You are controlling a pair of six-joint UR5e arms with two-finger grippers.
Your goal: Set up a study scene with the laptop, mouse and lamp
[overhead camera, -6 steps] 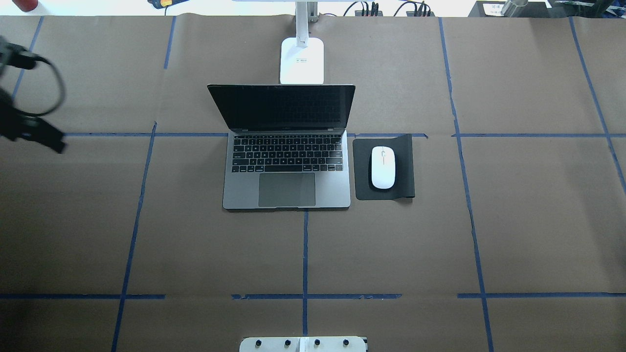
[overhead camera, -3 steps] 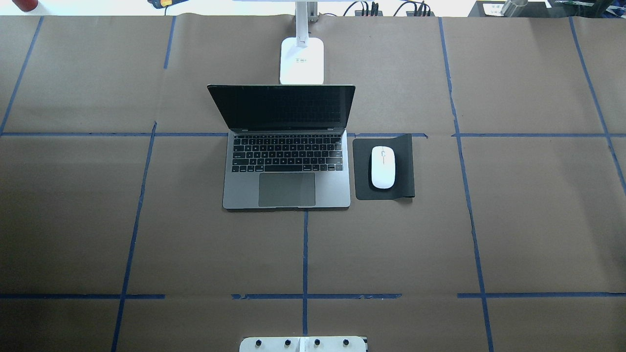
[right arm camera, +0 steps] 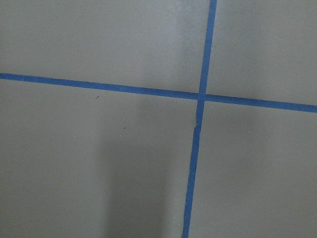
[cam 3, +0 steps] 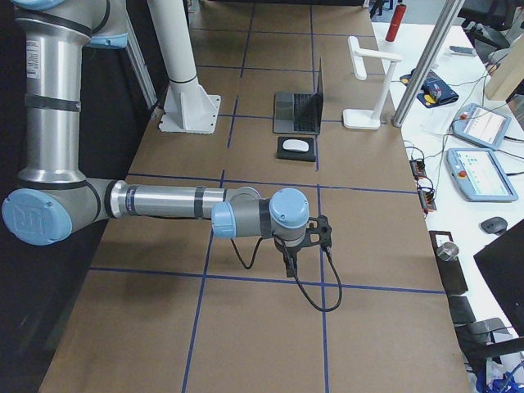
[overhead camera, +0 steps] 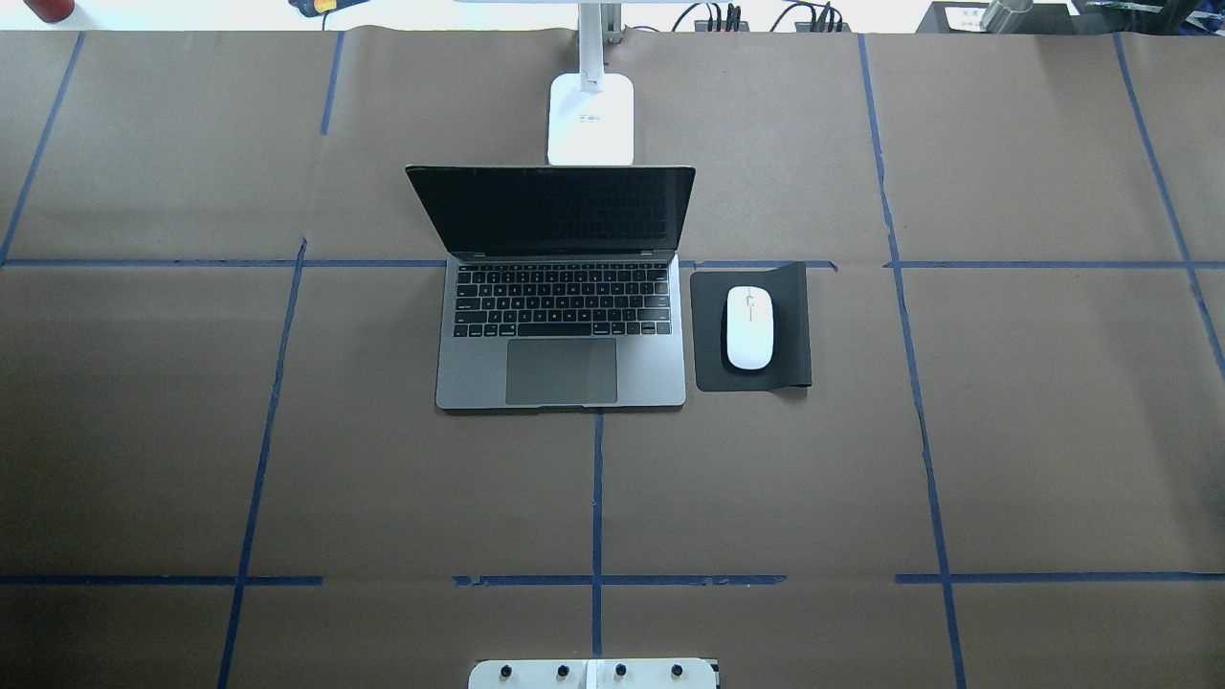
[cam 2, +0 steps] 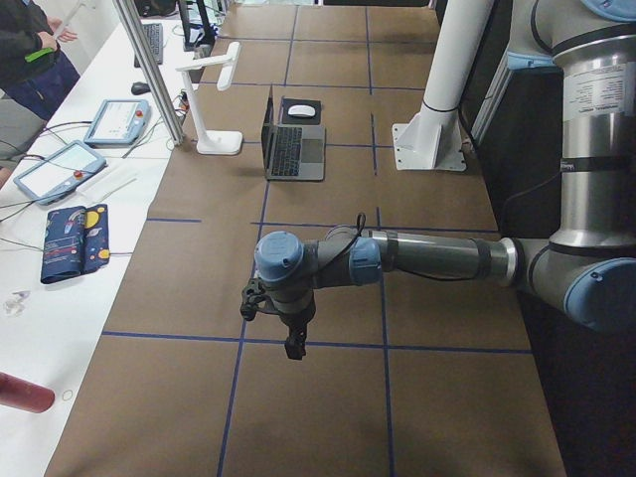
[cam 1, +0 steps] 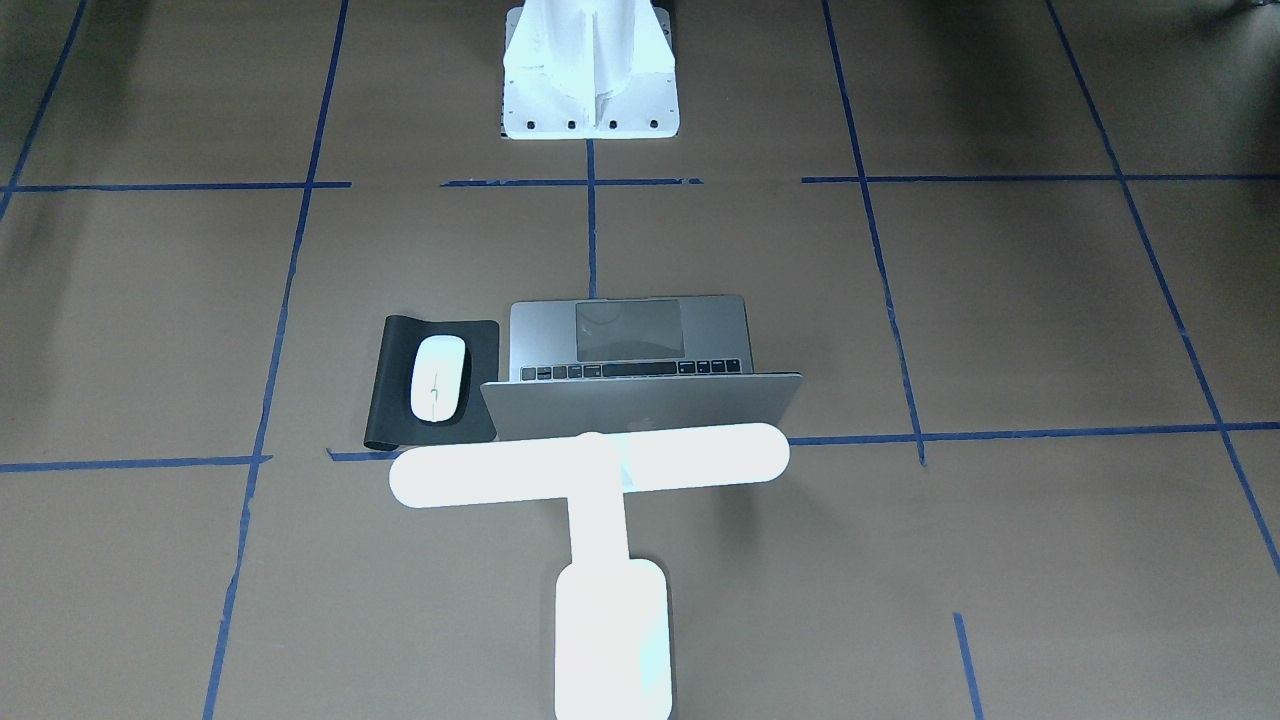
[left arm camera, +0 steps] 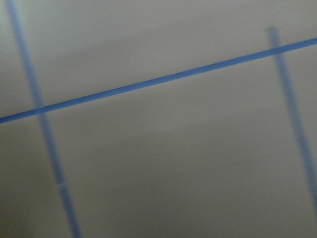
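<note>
The grey laptop (overhead camera: pixel 562 373) stands open at the table's middle, its screen dark; its lid (cam 1: pixel 640 410) faces the front view. The white mouse (overhead camera: pixel 749 327) lies on a black mat just right of the laptop. The white T-shaped lamp (overhead camera: pixel 590 120) stands upright behind the laptop, and its bar head (cam 1: pixel 590 465) reaches toward the lid. My left gripper (cam 2: pixel 288 343) shows only in the exterior left view, high over bare paper far from the laptop. My right gripper (cam 3: pixel 288 266) shows only in the exterior right view, likewise far off. Both are open.
The black mat (overhead camera: pixel 794 325) lies under the mouse. A white flared pedestal (cam 1: pixel 590 70) with bolt holes stands at the robot's side of the table. Blue tape lines cross the brown paper. Tablets and cables lie on the white bench (cam 2: pixel 60 169) beyond the lamp.
One second ago my left arm showed at the overhead view's left edge; it has since moved out of that view. Laptop, mouse and lamp have not moved.
</note>
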